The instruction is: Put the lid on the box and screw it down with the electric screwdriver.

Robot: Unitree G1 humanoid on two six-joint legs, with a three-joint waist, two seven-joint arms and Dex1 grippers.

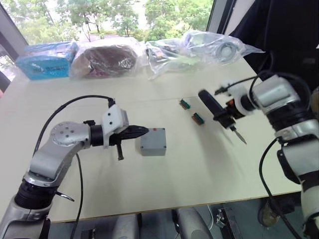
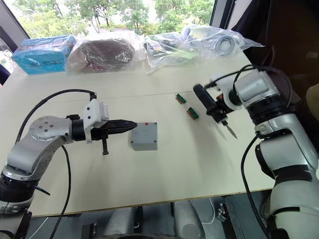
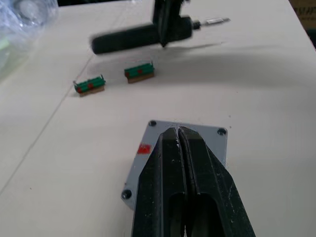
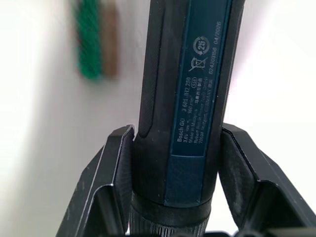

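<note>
The grey box [image 1: 152, 142] stands in the middle of the table with the flat lid [image 3: 210, 143] lying on top, small dark screw holes at its corners and a red mark at one edge. My left gripper [image 1: 146, 131] is shut with nothing in it. Its tips reach over the lid's left edge, and I cannot tell whether they touch. To the right, my right gripper [image 1: 225, 114] is shut on the dark electric screwdriver [image 1: 213, 107]. It holds the tool tilted above the table, with the thin metal bit pointing down and to the right, well away from the box.
Two small green-and-red pieces [image 1: 185, 103] [image 1: 198, 118] lie between the box and the screwdriver. Along the far edge lie a blue package [image 1: 45, 59], a dark bagged item [image 1: 107, 59] and clear plastic bags [image 1: 199, 47]. A dark cloth hangs at the back right.
</note>
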